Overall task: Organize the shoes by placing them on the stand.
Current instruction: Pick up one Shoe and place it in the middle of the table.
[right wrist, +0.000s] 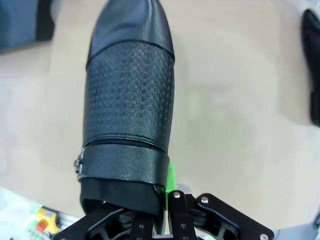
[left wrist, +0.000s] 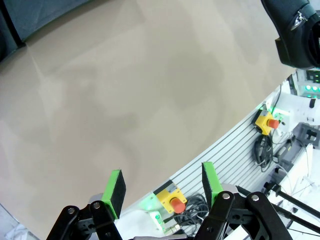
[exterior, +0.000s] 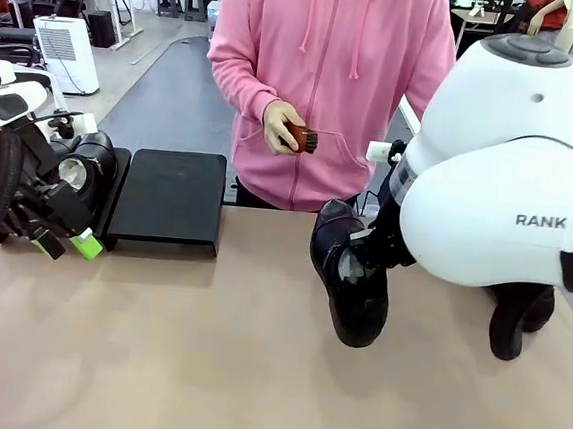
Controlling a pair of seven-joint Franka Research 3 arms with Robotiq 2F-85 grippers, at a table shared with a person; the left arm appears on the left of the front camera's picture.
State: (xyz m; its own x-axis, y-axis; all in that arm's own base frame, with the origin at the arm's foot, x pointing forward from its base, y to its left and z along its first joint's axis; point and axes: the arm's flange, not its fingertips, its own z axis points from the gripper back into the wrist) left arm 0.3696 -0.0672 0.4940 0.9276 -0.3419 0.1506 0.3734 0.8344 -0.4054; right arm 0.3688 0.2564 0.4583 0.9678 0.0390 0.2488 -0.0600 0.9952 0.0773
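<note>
My right gripper [exterior: 368,262] is shut on the heel end of a glossy black shoe [exterior: 349,280] and holds it just above the table's middle, toe away from me. In the right wrist view this shoe [right wrist: 130,100] points away from the gripper [right wrist: 147,205], with one green pad [right wrist: 171,182] showing beside its heel. Another shoe [exterior: 518,320] stands on the table at the right, half hidden by my right arm. A shoe with white stuffing [exterior: 92,165] rests on the stand's left platform [exterior: 118,195]. The right platform [exterior: 167,199] is bare. My left gripper [exterior: 68,246] hangs open before it, nothing between its pads [left wrist: 115,192].
A person in a pink hoodie [exterior: 330,58] stands at the far side, holding a brown brush [exterior: 300,136]. Bare tan table [exterior: 203,368] spreads in front. The table's near rim with yellow stop buttons [left wrist: 172,200] lies under my left gripper.
</note>
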